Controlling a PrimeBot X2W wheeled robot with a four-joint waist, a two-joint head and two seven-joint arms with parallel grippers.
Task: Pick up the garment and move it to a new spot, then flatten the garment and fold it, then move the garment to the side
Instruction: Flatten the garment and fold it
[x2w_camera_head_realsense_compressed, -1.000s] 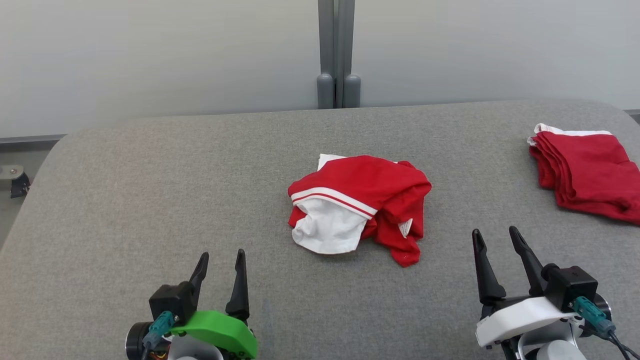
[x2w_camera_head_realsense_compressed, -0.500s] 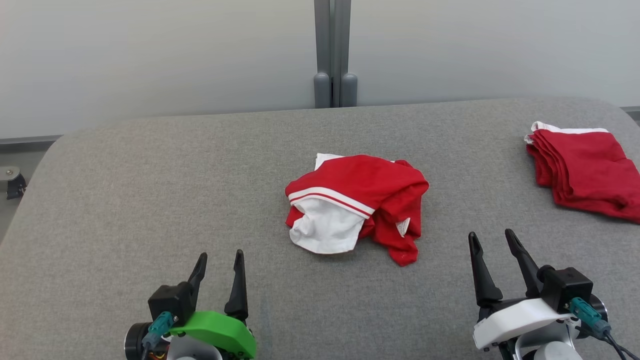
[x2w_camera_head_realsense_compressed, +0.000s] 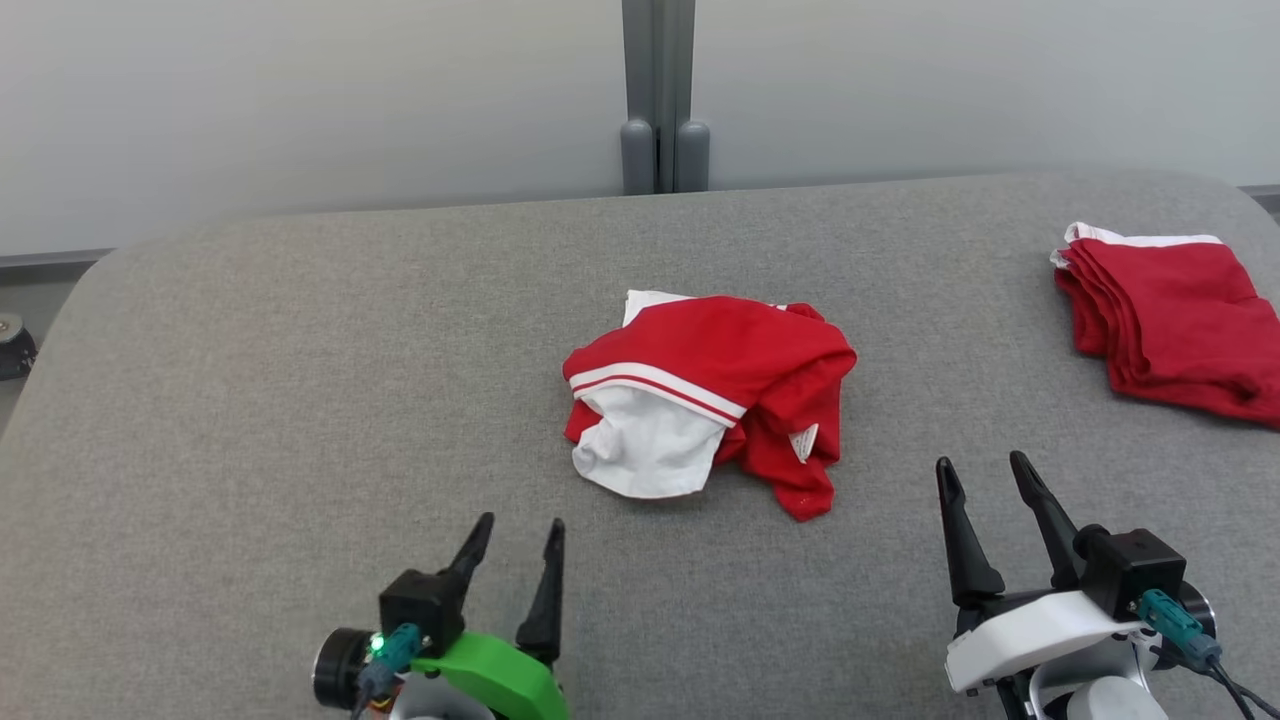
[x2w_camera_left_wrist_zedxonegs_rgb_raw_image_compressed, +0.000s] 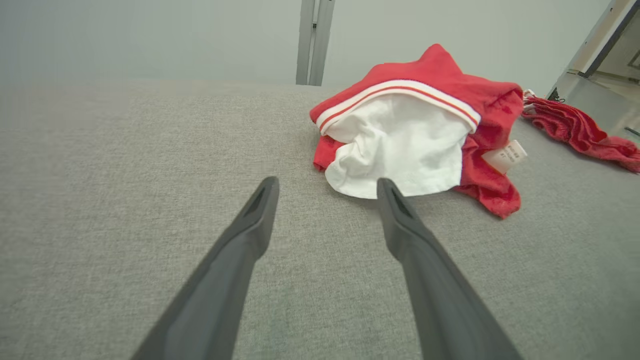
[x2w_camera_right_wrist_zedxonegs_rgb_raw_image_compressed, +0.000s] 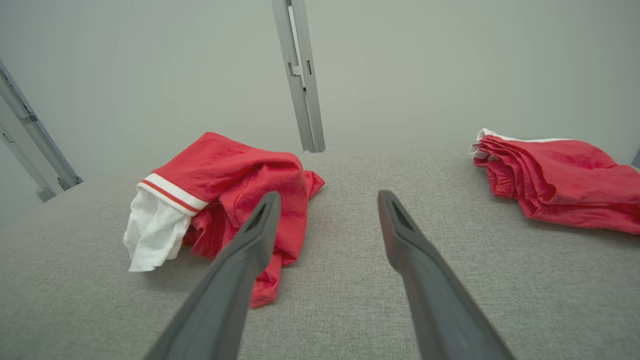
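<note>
Your left gripper (x2w_camera_head_realsense_compressed: 521, 522) now sits further right along the bottom of the frame than a second ago, nearer the crumpled garment (x2w_camera_head_realsense_compressed: 740, 360). The garment, the folded red pile (x2w_camera_head_realsense_compressed: 1170, 320) and the grey post (x2w_camera_head_realsense_compressed: 660, 100) all sit slightly higher in the frame: that is your camera tipping, not the cloth moving.

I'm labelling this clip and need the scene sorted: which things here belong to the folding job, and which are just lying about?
In the job:
- crumpled red-and-white garment, middle of the grey table
- left gripper, open, empty
- right gripper, open, empty

Lying about:
- folded red pile at the table's right edge
- grey post behind the table
</note>
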